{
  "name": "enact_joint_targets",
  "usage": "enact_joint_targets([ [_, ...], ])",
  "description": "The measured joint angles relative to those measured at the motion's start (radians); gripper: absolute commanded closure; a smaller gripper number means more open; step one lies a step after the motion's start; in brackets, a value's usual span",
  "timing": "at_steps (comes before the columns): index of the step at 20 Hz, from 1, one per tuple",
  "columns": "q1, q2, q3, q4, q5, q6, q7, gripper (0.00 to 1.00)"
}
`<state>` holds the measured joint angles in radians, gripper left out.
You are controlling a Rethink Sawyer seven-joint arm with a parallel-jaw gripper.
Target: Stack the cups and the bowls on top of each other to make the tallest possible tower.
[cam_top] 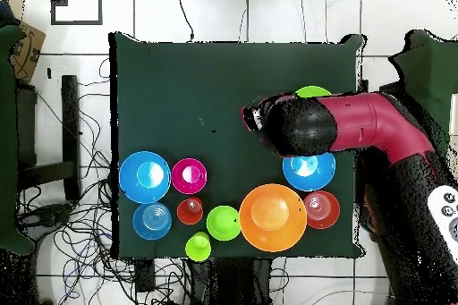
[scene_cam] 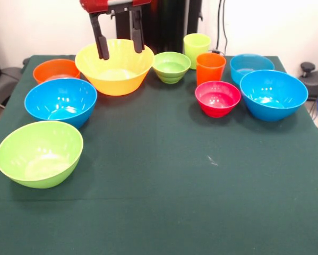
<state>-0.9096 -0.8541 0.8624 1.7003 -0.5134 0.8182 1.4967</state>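
My gripper [scene_cam: 121, 53] hangs open over the big yellow bowl [scene_cam: 116, 79], its fingers [scene_cam: 102, 42] high above the table and holding nothing. Left of it stand an orange bowl [scene_cam: 56, 70], a blue bowl [scene_cam: 60, 101] and a large lime green bowl [scene_cam: 39, 154]. To the right are a small green bowl [scene_cam: 171, 66], the yellow-green cup [scene_cam: 196, 49], the orange cup [scene_cam: 210, 68], a red-pink bowl [scene_cam: 217, 98] and two blue bowls [scene_cam: 251, 66] [scene_cam: 273, 94]. Each stands alone and upright. Overhead, the arm [cam_top: 358, 122] hides most of the lime bowl [cam_top: 313, 92].
A dark green cloth covers the table [scene_cam: 174, 175]. All the dishes but the large lime bowl sit along the half nearer the robot. Cables [cam_top: 80, 230] and floor tiles lie around the table in the overhead view.
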Motion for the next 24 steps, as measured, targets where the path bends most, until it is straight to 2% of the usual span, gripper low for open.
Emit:
enact_joint_targets([
  [7, 0.0, 0.001, 0.018, 0.0, -0.005, 0.111, -0.01, 0.0],
  [10, 0.0, 0.001, 0.024, 0.0, -0.012, 0.13, -0.016, 0.0],
  [24, 0.005, 0.02, 0.061, 0.039, -0.085, 0.136, -0.052, 0.0],
])
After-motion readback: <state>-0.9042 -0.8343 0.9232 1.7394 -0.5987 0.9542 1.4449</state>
